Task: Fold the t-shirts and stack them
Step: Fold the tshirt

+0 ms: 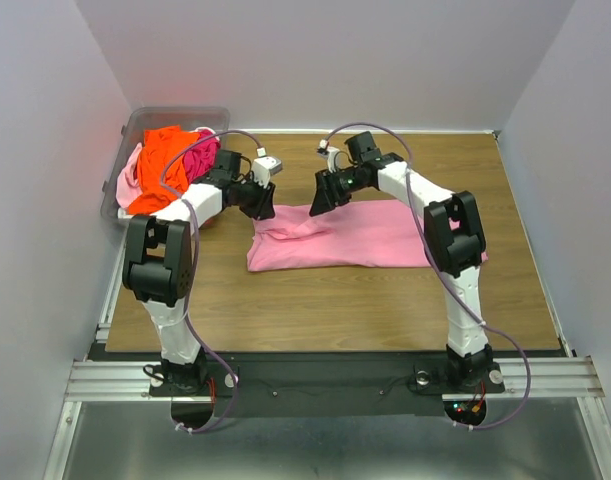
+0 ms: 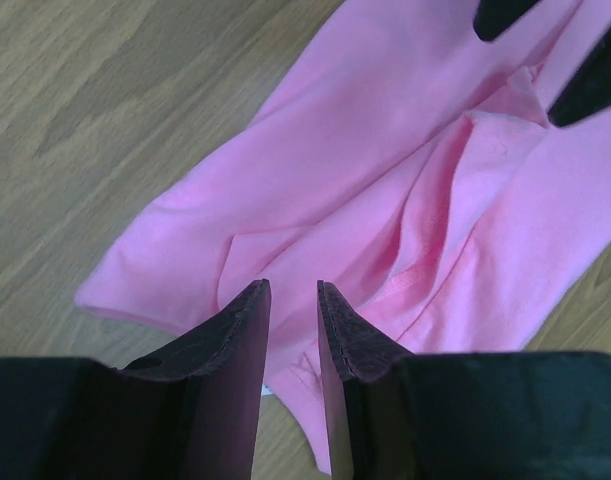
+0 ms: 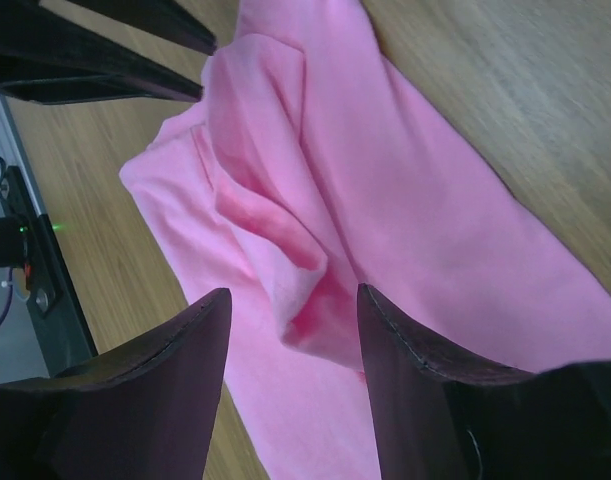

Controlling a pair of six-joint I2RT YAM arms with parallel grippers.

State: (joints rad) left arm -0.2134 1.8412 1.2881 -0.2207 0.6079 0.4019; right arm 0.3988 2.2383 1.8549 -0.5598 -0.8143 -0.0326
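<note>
A light pink t-shirt (image 1: 355,238) lies partly folded on the wooden table, its left end bunched into wrinkles. My left gripper (image 1: 269,206) hovers over the shirt's upper left corner. In the left wrist view its jaws (image 2: 293,290) stand a narrow gap apart with nothing between them, and the pink cloth (image 2: 385,170) lies below. My right gripper (image 1: 316,200) hovers just right of it. In the right wrist view its jaws (image 3: 293,295) are partly open over a raised fold of the shirt (image 3: 285,260). Orange (image 1: 163,160), hot pink (image 1: 199,156) and pale pink (image 1: 131,170) shirts are heaped at the back left.
The clear plastic bin (image 1: 175,117) holding the heap stands at the table's back left corner. The two grippers are close together; each shows in the other's wrist view, the right fingers (image 2: 585,80) and the left fingers (image 3: 105,60). Bare wood (image 1: 325,310) lies in front of the shirt.
</note>
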